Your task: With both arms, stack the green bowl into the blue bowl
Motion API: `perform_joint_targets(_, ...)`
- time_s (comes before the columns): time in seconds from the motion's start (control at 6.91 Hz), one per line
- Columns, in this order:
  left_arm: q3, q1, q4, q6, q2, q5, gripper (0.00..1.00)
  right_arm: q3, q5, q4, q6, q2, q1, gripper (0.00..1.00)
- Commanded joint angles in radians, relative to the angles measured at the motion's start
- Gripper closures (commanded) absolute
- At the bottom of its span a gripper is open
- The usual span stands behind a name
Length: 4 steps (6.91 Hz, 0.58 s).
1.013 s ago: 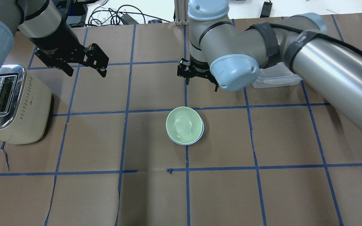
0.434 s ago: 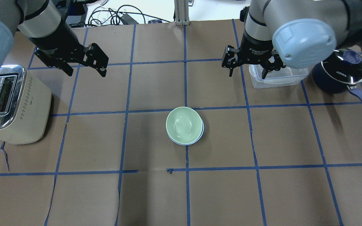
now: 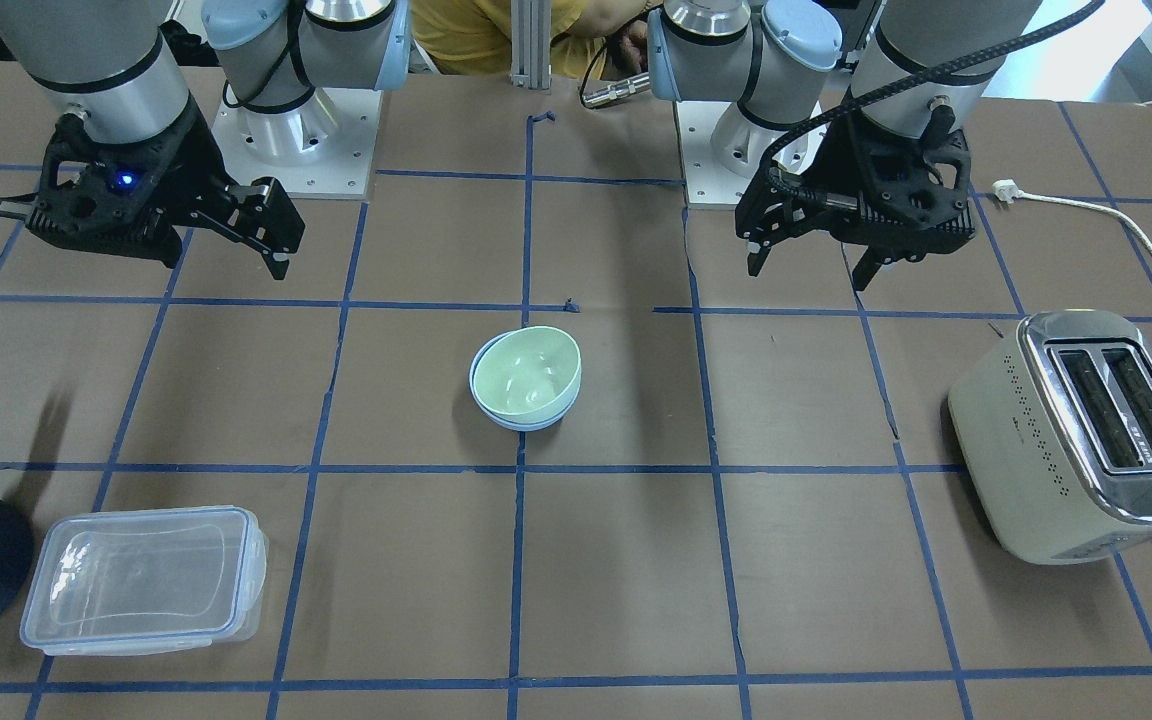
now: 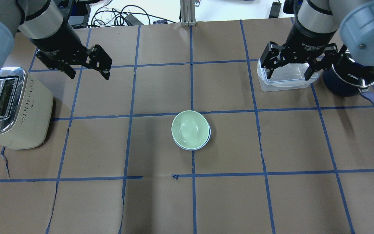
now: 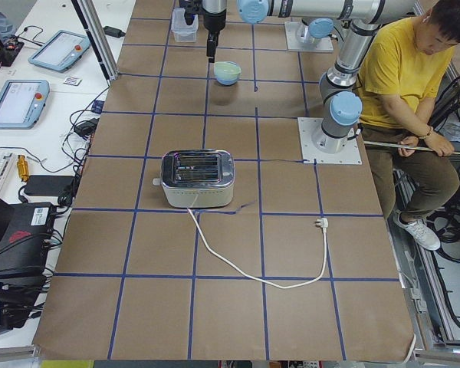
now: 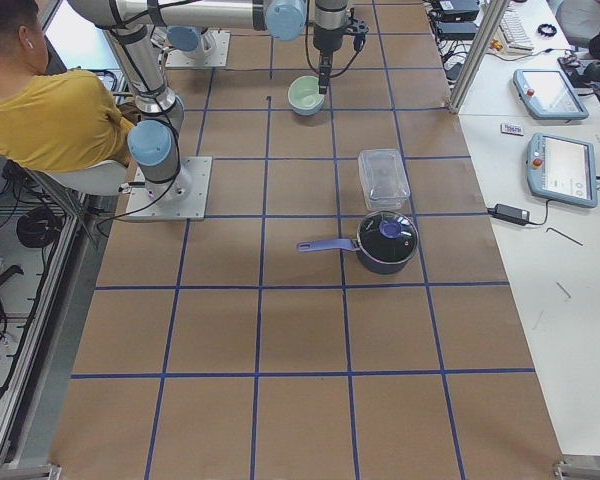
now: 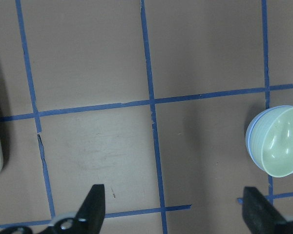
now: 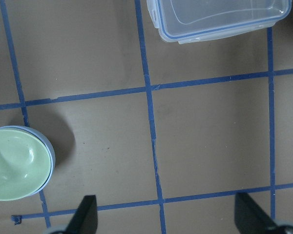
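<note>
Toaster (image 4: 11, 110), tub (image 4: 284, 83), pot (image 4: 352, 78) flanking green bowl (image 4: 190, 129)

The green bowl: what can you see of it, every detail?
The green bowl is small, round, pale mint, smooth and plain, plastic by its look, with a glossy empty inside. It sits mouth up, nested in the blue bowl, whose rim shows as a thin crescent round its edge. The pair rests near the middle of the brown paper-covered table. Nothing else touches it.

Seeing a smooth, shiny plastic green bowl (image 4: 190, 128) and a glossy plastic blue bowl (image 3: 526, 424) on matt brown paper (image 4: 297, 201) with blue tape lines (image 4: 193, 195). Also noticing a clear plastic box (image 3: 141, 575) and a toaster (image 3: 1076, 440) with a shiny metal top.
</note>
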Motion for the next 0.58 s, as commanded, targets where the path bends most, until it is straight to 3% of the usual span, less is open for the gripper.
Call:
perform_joint_targets(0.0, -0.001, -0.001, 0.0, -0.001, 0.001, 0.0, 0.0, 0.028, -0.002, 0.023, -0.013, -0.037, -0.007, 0.0)
perform_joint_targets(0.43, -0.001, -0.001, 0.0, -0.001, -0.001, 0.0, 0.0, 0.022, 0.003, 0.052, -0.015, -0.053, -0.007, 0.0)
